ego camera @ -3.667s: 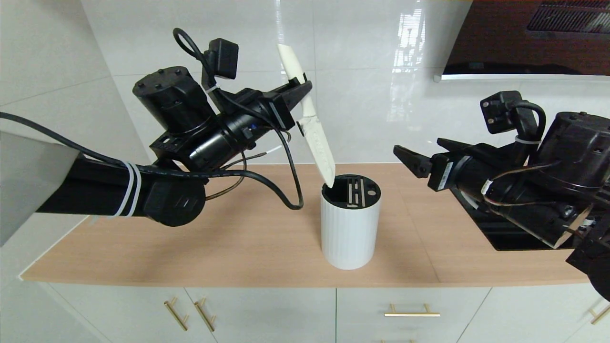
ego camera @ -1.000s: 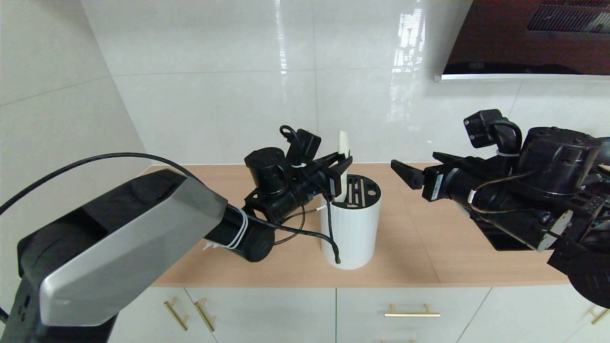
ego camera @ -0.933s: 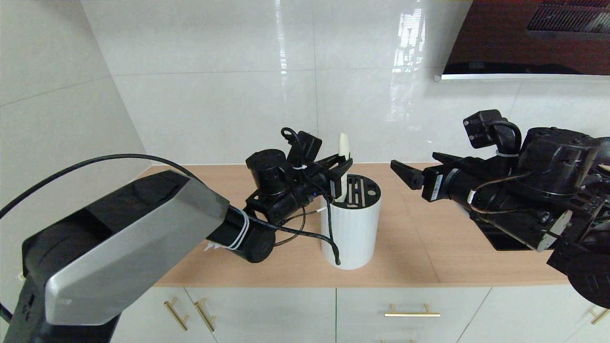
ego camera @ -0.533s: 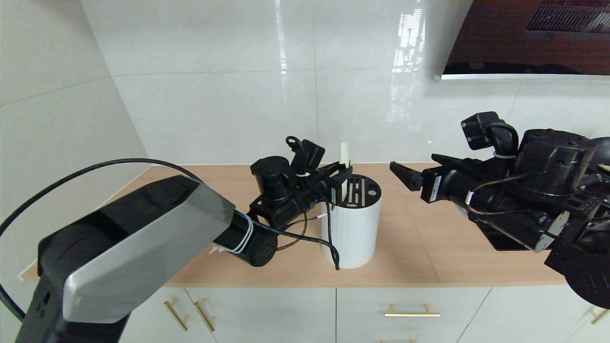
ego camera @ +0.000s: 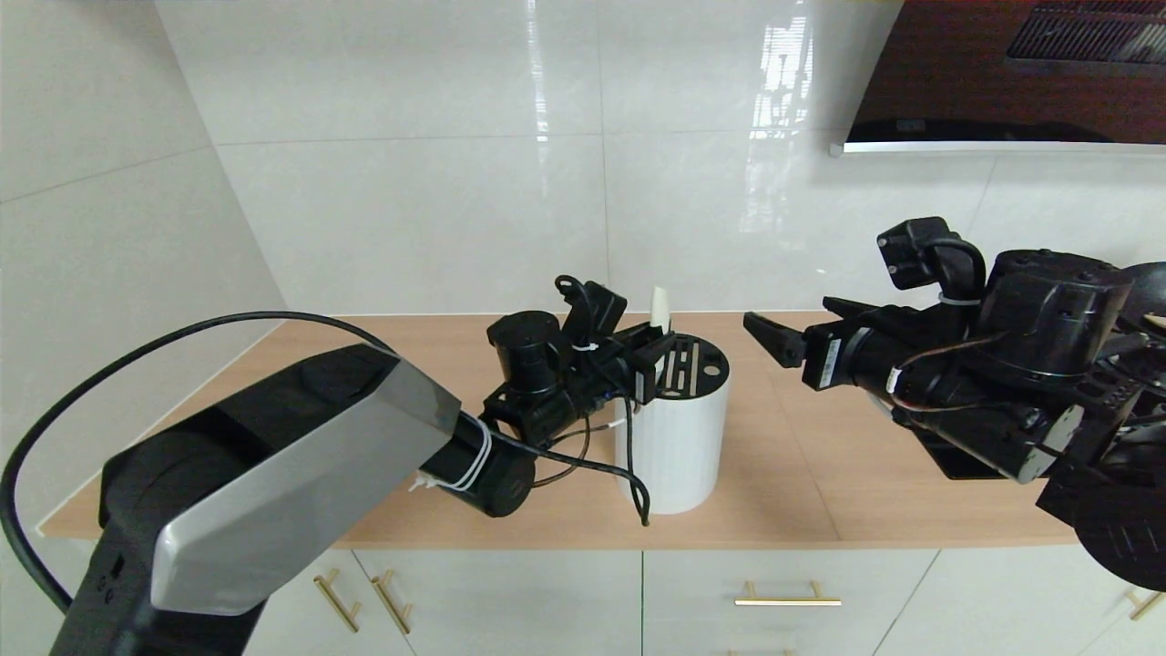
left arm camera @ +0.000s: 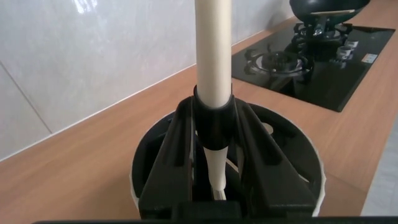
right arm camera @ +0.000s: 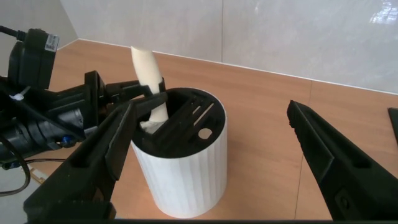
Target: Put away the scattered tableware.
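Standing blade-down in the white ribbed cylindrical holder (ego camera: 674,437) on the tabletop (ego camera: 802,492), the cream-handled knife (ego camera: 659,308) is clamped by the left pincer (ego camera: 658,342); the right pincer (ego camera: 786,312) is held open to its right. The holder could be toppled by a sideways withdrawal.

Left gripper (ego camera: 652,350) lowered, clamped on knife (ego camera: 659,308); blade sunk into holder (ego camera: 676,446), handle tip protruding

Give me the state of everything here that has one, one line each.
knife: blade down in the knife holder, handle sticking up.
knife holder: upright on the counter, other visible slots empty.
left gripper: fingers shut on the knife handle.
right gripper: fingers open, empty, off to the side of the knife holder.
drawer: shut.
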Robot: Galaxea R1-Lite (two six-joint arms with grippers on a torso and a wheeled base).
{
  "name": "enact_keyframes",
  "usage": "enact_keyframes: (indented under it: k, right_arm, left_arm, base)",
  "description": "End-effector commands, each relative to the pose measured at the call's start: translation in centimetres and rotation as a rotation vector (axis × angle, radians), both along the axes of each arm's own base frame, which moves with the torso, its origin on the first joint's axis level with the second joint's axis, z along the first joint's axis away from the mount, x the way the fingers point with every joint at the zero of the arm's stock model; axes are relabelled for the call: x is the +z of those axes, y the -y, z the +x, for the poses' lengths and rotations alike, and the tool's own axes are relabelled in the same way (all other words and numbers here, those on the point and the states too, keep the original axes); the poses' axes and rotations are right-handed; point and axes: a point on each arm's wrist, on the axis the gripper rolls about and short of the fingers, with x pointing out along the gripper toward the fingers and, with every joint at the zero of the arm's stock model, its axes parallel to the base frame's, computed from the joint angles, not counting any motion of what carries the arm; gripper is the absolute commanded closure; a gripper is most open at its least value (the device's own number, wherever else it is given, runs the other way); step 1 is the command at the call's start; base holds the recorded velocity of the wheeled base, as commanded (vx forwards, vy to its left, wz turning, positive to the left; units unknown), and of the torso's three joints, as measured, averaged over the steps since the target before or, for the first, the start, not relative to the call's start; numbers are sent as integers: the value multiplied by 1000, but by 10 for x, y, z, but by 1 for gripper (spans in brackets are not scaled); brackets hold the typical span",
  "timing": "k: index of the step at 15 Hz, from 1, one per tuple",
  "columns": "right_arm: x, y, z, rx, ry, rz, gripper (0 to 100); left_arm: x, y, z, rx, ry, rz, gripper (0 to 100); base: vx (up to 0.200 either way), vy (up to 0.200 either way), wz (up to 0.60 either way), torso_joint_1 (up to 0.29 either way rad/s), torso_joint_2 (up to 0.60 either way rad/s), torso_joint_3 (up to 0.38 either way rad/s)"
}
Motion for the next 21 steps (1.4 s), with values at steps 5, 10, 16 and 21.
enact_keyframes:
  k: [5, 10, 16, 21]
  right_arm:
    - [-2, -1, 1, 0, -4, -3, 0]
    - [-2, -1, 1, 0, -6, -3, 0]
    - [-1, 0, 1, 0, -2, -1, 0]
    - [31, 28, -40, -91, 112, 4, 0]
  left_arm:
    - [-3, 0, 0, 1, -7, 4, 100]
    - [2, -1, 0, 4, 10, -6, 0]
    - [40, -10, -6, 53, 124, -83, 0]
    - [156, -83, -114, 171, 288, -276, 0]
  base:
    - [0, 0, 0, 0, 0, 0]
    - [0, 0, 0, 0, 0, 0]
    - [0, 0, 0, 0, 0, 0]
    - [0, 0, 0, 0, 0, 0]
